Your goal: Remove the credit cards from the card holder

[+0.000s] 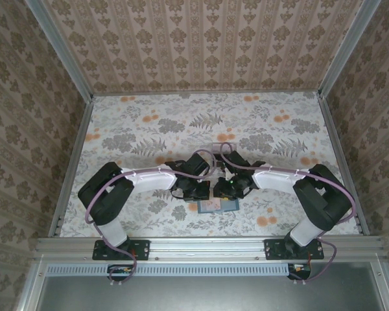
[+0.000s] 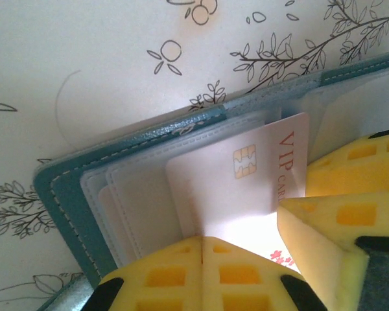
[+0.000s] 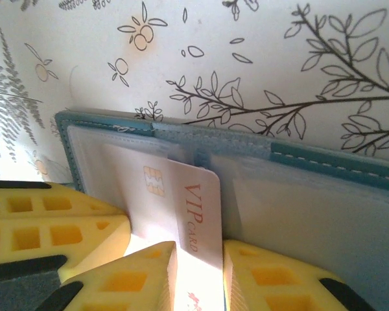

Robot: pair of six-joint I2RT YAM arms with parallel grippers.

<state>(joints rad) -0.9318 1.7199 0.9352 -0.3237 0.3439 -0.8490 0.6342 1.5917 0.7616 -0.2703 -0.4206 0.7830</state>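
Floral-print surface [image 1: 149, 129], patterned wallpaper walls [image 1: 201, 39]. Left pincer [image 2: 202, 243] pressed together, tips against credit card [image 3: 181, 201]. Right pincer [image 3: 199, 251] clamped on same card, sticking out of card holder [image 3: 324, 162].

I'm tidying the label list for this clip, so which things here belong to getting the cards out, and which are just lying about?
In the job: card holder, VIP credit card sticking out of it, left gripper, right gripper.
Just lying about: floral table cover, what looks like a clear tray beyond the arms.
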